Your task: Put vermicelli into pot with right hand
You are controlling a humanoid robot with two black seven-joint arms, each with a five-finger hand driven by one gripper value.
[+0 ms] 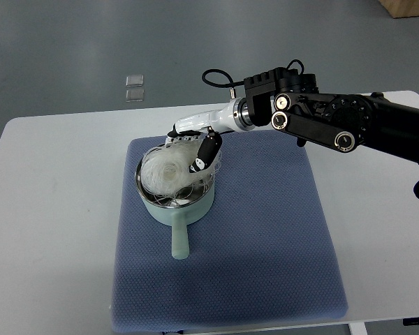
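Observation:
A pale green pot with a steel inside stands on the blue mat, its handle pointing toward the near edge. A white nest of vermicelli fills the pot's mouth, and loose strands spill over the far right rim. My right hand, white with black fingers, reaches in from the right and hangs over the pot's far rim. Its fingers are curled around the top of the vermicelli, with strands draped about the thumb. The left arm is not visible.
The blue textured mat covers the middle of a white table. The right arm's black forearm spans the table's far right. Two small clear squares lie on the floor beyond the table.

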